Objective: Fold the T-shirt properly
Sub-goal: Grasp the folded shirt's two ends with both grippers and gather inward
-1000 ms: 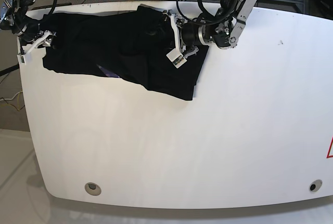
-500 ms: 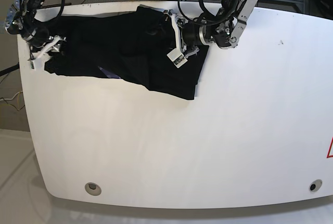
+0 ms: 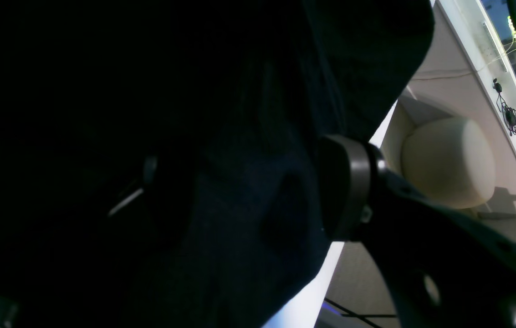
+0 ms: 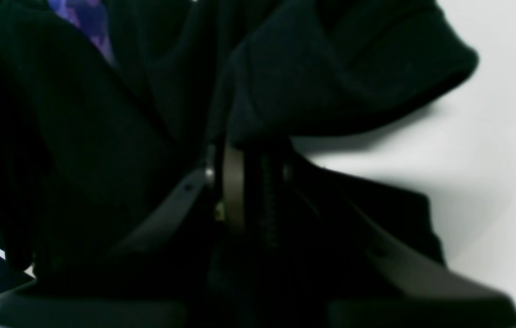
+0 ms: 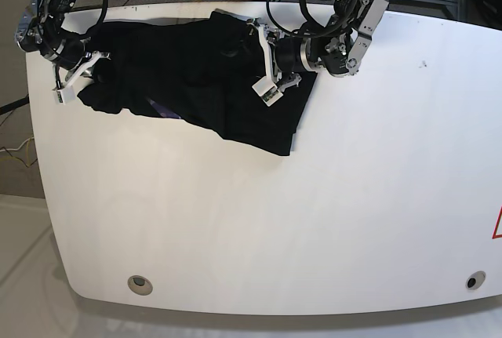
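Pinching a gathered fold of the black shirt (image 5: pixel 184 71), the right gripper (image 4: pixel 251 182) has its fingers drawn close together, cloth bulging up between them! Over on the other side, the left gripper (image 3: pixel 255 193) stands with its fingers wide apart, dark fabric spread between and beneath them. The shirt lies bunched and stretched sideways along the far part of the white table (image 5: pixel 267 220), spanning both grippers, a purplish patch (image 5: pixel 165 110) peeking out at its near edge. And beyond the table, a pale rounded seat (image 3: pixel 448 161) sits down below!
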Controlling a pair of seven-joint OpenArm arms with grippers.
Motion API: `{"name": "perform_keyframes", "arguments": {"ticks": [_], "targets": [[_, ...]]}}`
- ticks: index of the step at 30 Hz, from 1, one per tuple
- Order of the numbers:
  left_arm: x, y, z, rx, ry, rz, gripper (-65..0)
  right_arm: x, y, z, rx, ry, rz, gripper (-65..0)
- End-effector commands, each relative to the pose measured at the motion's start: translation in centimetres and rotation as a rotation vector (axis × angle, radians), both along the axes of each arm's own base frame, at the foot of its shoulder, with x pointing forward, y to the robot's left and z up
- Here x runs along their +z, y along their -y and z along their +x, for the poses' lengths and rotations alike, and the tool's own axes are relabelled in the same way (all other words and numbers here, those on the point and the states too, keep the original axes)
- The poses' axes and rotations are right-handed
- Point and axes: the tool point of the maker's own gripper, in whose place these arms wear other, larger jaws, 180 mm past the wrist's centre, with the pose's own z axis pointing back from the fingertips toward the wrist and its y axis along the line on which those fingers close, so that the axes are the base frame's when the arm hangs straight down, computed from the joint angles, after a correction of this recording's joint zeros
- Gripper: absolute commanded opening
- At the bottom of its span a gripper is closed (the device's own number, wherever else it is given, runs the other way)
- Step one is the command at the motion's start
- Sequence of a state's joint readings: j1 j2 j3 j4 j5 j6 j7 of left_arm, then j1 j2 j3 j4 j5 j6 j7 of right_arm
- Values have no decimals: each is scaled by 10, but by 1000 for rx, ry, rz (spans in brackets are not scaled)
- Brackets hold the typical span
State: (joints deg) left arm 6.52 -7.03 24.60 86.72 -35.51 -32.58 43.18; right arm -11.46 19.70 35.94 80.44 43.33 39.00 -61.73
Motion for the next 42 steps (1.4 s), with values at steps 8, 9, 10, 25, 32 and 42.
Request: {"name": "perform_keyframes", "arguments": {"ticks": [8,9,10,25,32,42], "targets": [[12,-2,10,15,30,-22,-249,-1,16,-4,-5,-37,-24,-650],[12,-3,11,18,32,-22,-248,-1,17,-3,-7,-36,-23,-650],[13,-5,13,22,35,-21,-248,0,18,-3,-7,-35,-24,-650],[33,-58,51,194,87,-35,-237,51,-14,26,89,149,-92,-650],[35,-73,59,235,112,-8,-231,47,-51,28,115,175,-24,-650],[32,-56,47,143,108,46,-402,32,-43,28,93,135,6,-650]]}}
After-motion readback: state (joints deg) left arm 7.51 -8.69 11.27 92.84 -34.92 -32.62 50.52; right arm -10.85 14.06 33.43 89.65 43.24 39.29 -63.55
